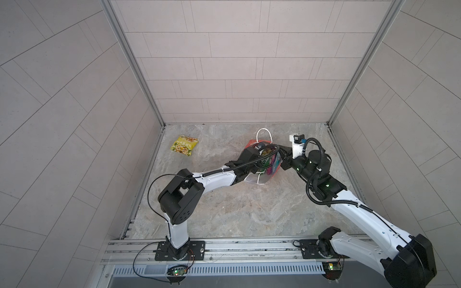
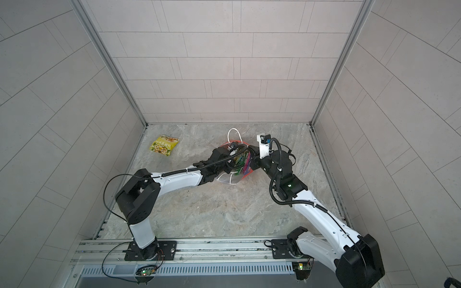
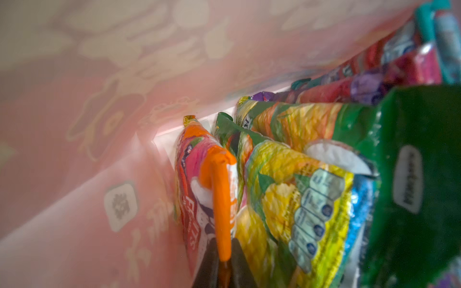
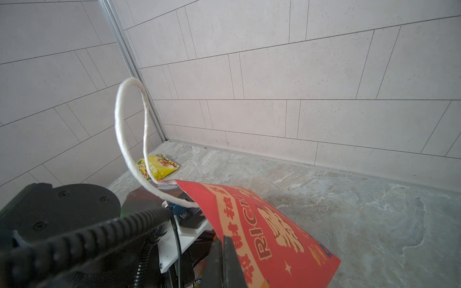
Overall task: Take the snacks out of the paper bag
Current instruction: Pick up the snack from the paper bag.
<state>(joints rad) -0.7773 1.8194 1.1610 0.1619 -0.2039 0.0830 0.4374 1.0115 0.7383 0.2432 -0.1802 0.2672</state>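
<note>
The red paper bag [image 1: 251, 144] [image 4: 269, 232] stands at the middle back of the table, its mouth held wide. My right gripper [image 4: 222, 240] is shut on the bag's rim. My left gripper [image 3: 223, 245] is deep inside the bag, shut on the orange top seam of a pink-orange snack packet [image 3: 197, 174]. Beside that packet stand a yellow packet [image 3: 287, 199], a green packet [image 3: 419, 174], a purple one [image 3: 366, 84] and a teal one [image 3: 446, 37]. In both top views the left fingers are hidden in the bag. A yellow packet [image 1: 184, 145] [image 2: 164, 145] lies on the table at the back left.
A white cord handle [image 4: 129, 139] loops up from the bag's rim; a second one [image 1: 259, 178] hangs at the near side. Tiled walls [image 1: 237, 62] close the table at the back and sides. The marble tabletop [image 1: 237, 212] in front of the bag is bare.
</note>
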